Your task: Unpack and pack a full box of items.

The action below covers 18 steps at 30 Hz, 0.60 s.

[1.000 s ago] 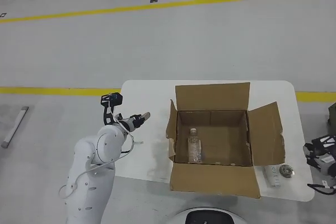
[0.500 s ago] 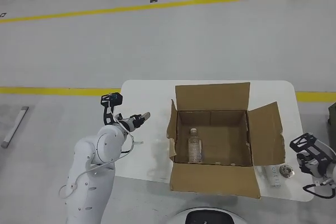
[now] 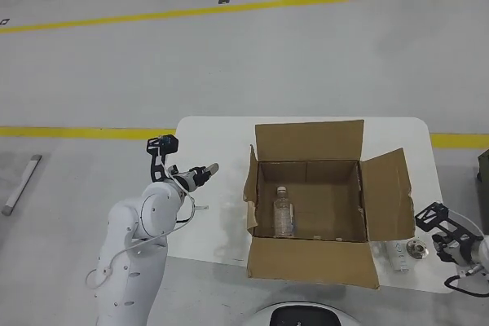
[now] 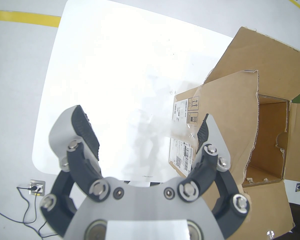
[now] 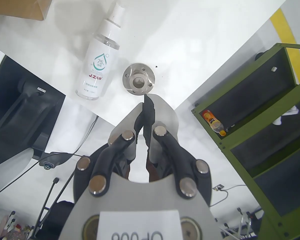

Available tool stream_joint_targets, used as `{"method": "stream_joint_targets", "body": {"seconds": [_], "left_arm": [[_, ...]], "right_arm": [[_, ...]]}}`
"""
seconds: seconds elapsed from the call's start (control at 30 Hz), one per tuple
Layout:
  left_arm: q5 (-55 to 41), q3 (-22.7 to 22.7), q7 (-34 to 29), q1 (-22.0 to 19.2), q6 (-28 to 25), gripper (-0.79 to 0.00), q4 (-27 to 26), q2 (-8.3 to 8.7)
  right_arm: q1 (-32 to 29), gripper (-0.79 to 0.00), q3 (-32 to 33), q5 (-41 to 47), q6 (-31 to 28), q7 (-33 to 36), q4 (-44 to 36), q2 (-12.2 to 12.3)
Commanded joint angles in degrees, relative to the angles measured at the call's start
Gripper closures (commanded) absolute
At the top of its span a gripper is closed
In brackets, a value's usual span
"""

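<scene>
An open cardboard box stands on the white table, its flaps spread outward. One clear plastic bottle lies on the box floor. Outside the box, off its right side by the table's front right corner, lie a white spray bottle and a round metal flange. My right gripper is shut with nothing in it, its tips just short of the flange. My left gripper hangs open and empty over the table's left part, beside the box's left wall.
A green metal shelf stands off the table's right end, with an orange drink bottle on one level. A yellow floor line runs behind the table. The table left of the box is bare.
My right arm has come in from the right edge toward the table's front right corner, ending near the flange. The left arm has kept still.
</scene>
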Motion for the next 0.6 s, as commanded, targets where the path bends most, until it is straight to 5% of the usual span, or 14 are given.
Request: {"method": "stream_joint_targets", "body": {"seconds": [0.0,0.37,0.4,0.5,0.53,0.57], "left_arm": [[0.0,0.0,0.0,0.0,0.0,-0.785,0.0,0.0],[0.0,0.0,0.0,0.0,0.0,-0.785,0.0,0.0],[0.0,0.0,0.0,0.0,0.0,-0.785,0.0,0.0],[0.0,0.0,0.0,0.0,0.0,-0.785,0.0,0.0],[0.0,0.0,0.0,0.0,0.0,-0.785,0.0,0.0],[0.0,0.0,0.0,0.0,0.0,-0.785,0.0,0.0]], "right_arm": [[-0.2,0.0,-0.4,0.0,-0.2,-0.8,-0.2,0.0],[-2.4,0.0,-9.0,0.3,9.8,-2.4,-4.2,-0.7],[-2.2,-0.046,-9.5,0.2,10.4,-2.4,-4.2,-0.7],[-1.9,-0.351,-10.5,-0.5,12.4,-2.3,-4.0,-0.7],[-1.8,-0.576,-10.7,-0.7,12.9,-2.6,-4.0,-0.7],[-1.8,-0.591,-10.8,-0.6,13.6,-3.2,-3.7,-0.7]]}}
